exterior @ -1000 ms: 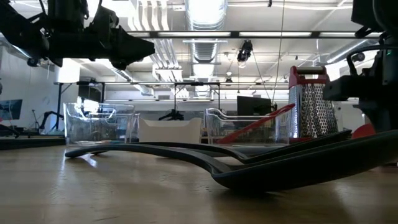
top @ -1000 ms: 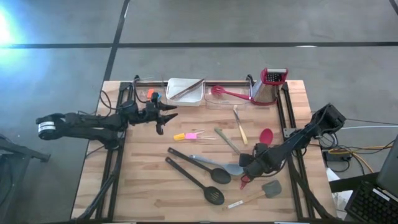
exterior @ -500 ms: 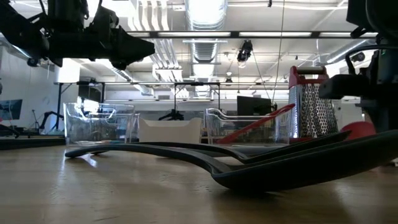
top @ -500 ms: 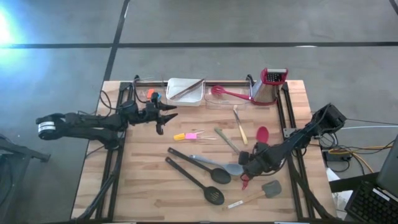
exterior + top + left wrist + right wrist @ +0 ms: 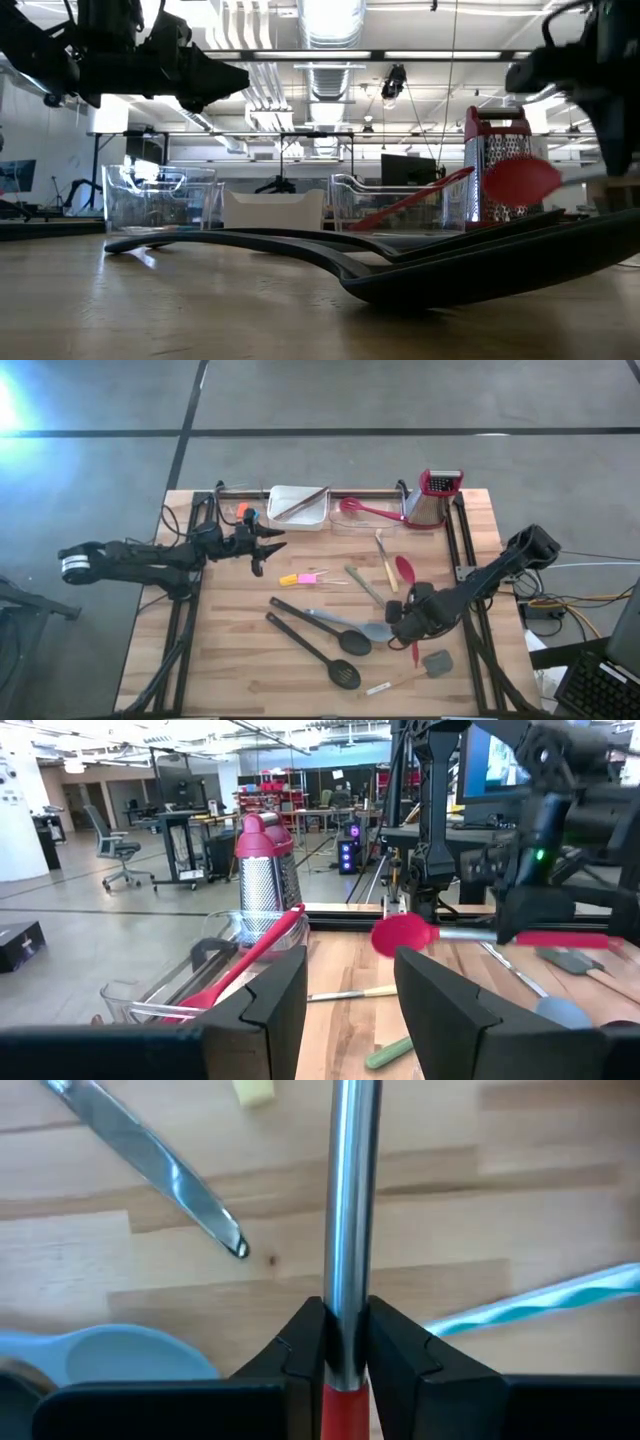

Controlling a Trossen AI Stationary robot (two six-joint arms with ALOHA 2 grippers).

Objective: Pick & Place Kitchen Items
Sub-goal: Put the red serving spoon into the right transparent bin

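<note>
While the left gripper (image 5: 268,547) is held parted above the table, red spoon (image 5: 404,570) is clamped, lifted, by right gripper (image 5: 412,622).

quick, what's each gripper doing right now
Left gripper: open, empty, hovering over the table's left side.
Right gripper: closed on the red spoon, lifted off the table.
</note>
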